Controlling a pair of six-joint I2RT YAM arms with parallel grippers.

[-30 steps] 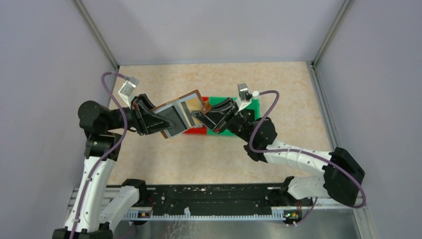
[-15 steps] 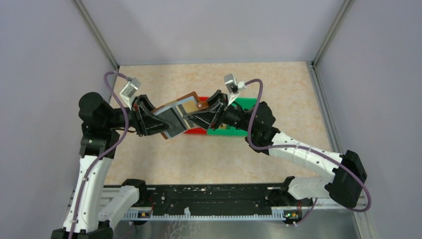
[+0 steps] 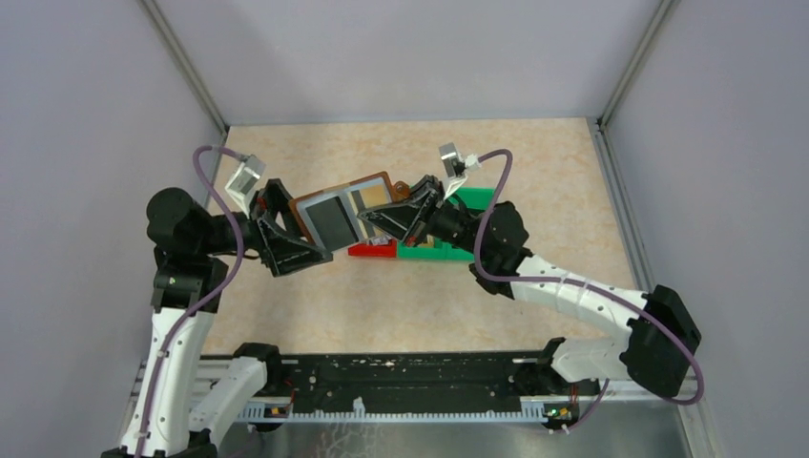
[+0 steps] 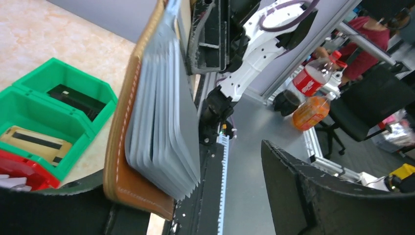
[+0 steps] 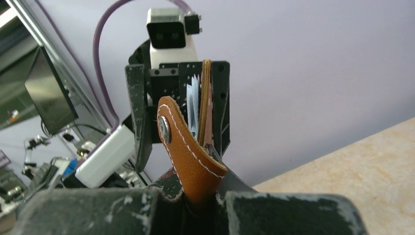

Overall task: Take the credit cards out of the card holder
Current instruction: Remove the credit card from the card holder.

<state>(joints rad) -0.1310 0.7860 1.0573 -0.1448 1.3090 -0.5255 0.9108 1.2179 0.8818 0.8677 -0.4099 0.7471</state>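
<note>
The brown card holder point(image 3: 336, 218) hangs open in the air above the bins. Its pale pockets show a dark grey card point(image 3: 334, 221) and a tan card with a dark stripe point(image 3: 367, 197). My right gripper point(image 3: 383, 218) is shut on the holder's brown snap tab point(image 5: 188, 156). My left gripper point(image 3: 305, 229) is open. The holder's brown cover point(image 4: 122, 161) rests against one finger, and the other finger point(image 4: 303, 196) stands well apart. A gold card with a dark stripe point(image 4: 36, 141) and a dark card point(image 4: 73, 97) lie in the green bin.
The green bin point(image 3: 474, 200) and the red bin point(image 3: 374, 251) sit side by side on the beige tabletop under the holder. Whitish scraps show at the red bin's edge point(image 4: 12, 169). The black rail point(image 3: 410, 377) runs along the near edge. Grey walls close three sides.
My left gripper's jaws have spread and the arm has barely moved. The holder has turned its open face more toward the top camera, with my right gripper now on its tab.
</note>
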